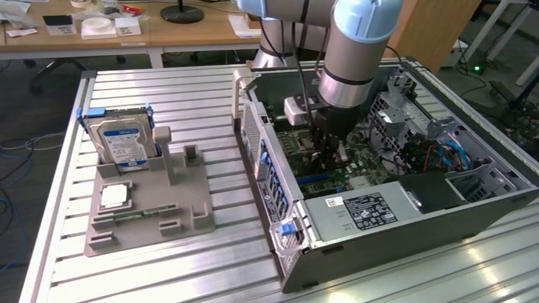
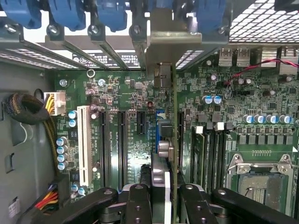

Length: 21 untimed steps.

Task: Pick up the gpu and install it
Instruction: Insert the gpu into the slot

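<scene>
The gpu (image 2: 167, 140) stands edge-on between my fingers, its silver end bracket (image 2: 164, 44) up against the rear slot openings of the open computer case (image 1: 286, 252). My gripper (image 2: 166, 205) is shut on the card's edge, one black finger (image 2: 139, 203) on each side. The card is low over the green motherboard (image 2: 126, 140), in line with the dark expansion slots; whether it is seated I cannot tell. In the exterior view my gripper (image 1: 329, 150) reaches down into the case over the motherboard (image 1: 358, 161).
A grey parts fixture (image 1: 189, 202) at the exterior view's left holds a silver hard drive (image 1: 125, 144) and a thin memory stick (image 1: 139, 213). Inside the case are a power supply (image 1: 370, 211), a white slot (image 2: 85, 144), a processor socket (image 2: 261, 182) and cable bundles (image 2: 23, 109).
</scene>
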Each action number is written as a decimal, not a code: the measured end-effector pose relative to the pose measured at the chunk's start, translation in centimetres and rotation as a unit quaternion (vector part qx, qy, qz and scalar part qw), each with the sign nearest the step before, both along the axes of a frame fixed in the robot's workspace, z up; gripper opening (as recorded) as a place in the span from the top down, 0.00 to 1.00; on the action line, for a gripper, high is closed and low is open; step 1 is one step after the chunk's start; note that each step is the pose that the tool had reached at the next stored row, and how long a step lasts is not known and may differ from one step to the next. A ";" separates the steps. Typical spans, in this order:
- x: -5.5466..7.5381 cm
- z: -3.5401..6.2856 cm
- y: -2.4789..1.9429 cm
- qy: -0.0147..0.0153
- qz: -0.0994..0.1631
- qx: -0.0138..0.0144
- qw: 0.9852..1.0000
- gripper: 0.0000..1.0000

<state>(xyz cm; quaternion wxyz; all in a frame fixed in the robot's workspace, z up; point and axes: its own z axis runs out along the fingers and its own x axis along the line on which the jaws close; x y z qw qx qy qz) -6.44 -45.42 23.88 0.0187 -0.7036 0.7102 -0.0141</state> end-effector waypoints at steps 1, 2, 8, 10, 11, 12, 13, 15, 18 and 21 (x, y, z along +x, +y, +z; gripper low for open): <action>0.0 -0.04 0.00 0.000 0.000 0.000 1.000 0.72; -0.1 -0.09 0.00 0.000 0.000 0.000 1.000 0.72; -0.3 -0.30 0.00 0.000 0.000 0.000 1.000 0.72; -0.3 -0.33 0.00 0.000 0.000 0.000 1.000 0.72; -0.3 -0.33 0.00 0.000 0.000 0.000 1.000 0.72; -0.3 -0.34 0.00 0.000 0.000 0.000 1.000 0.72; -0.3 -0.35 0.00 0.000 0.000 0.000 1.000 0.72; -0.4 -0.36 0.00 0.000 0.000 0.000 1.000 0.72; -0.5 -0.48 0.00 0.000 0.000 0.000 1.000 0.72; -0.5 -0.55 0.00 0.000 0.000 0.000 1.000 0.72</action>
